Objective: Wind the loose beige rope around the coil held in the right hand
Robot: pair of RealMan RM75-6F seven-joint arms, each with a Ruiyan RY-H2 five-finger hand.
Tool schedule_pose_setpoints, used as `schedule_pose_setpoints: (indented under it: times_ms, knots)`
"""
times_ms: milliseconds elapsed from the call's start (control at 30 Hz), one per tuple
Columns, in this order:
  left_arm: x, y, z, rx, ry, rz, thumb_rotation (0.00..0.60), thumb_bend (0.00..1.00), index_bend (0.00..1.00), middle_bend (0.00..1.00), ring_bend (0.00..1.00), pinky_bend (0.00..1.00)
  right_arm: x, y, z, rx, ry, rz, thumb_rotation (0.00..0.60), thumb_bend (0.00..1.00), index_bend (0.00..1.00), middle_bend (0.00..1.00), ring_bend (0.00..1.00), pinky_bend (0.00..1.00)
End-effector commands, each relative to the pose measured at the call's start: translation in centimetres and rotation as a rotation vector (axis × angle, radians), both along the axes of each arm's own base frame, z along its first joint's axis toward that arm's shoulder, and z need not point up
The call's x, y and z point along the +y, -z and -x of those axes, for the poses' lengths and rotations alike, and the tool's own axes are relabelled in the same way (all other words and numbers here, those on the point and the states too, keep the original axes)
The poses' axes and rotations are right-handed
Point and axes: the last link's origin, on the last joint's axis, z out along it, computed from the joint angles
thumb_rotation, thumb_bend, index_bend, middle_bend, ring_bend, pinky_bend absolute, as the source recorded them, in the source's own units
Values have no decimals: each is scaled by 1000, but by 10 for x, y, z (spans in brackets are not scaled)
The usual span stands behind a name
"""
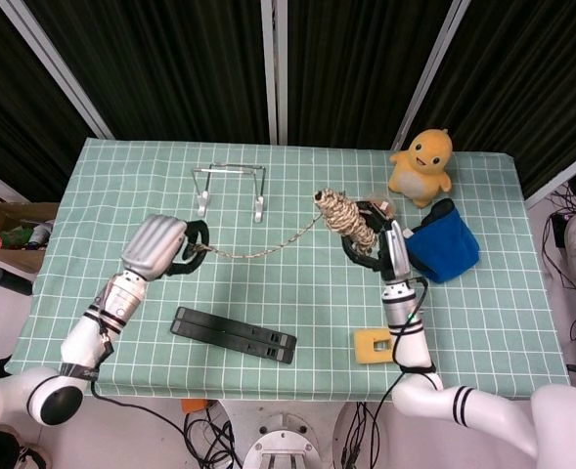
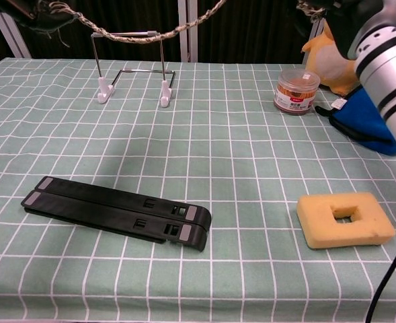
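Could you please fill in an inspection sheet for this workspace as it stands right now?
Surface: table under a green checked cloth.
Job's things: rope coil held above the table in the right hand; loose beige rope sags across to the left hand.
Clutter: wire stand, black folded bar, yellow sponge, lidded jar, blue cloth, yellow plush toy.
Hands: left fingers grip the rope end; right fingers hold the coil.
Cables: bundle on the floor below the table's front edge.
Surroundings: dark curtains behind.
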Motion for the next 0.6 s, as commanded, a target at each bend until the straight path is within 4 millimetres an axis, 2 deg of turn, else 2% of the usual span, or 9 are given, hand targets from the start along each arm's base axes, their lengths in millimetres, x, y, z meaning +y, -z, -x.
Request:
schedule_pose_setpoints:
  times_ms: [33,167,333,600]
  knots:
    - [-12,-11,-18,5,78,-39,600,509,814,765,732,850,-18,15,-14,75,15,-14,600,645,895,750,678,905]
    - [-22,-21,-40,11,178,-90,600,509,814,766,733,854,-31,32,-24,222,-11,-13,600,643,896,751,678,905]
    - [-30,-17,-57,12,281,-127,600,509,814,766,734,857,-36,53,-47,348,-80,-37,600,648,897,751,678,905]
    - [-19,-21,-97,-74,340,-117,600,510,813,766,733,857,-15,88,-78,501,-288,-91,600,646,896,751,678,905]
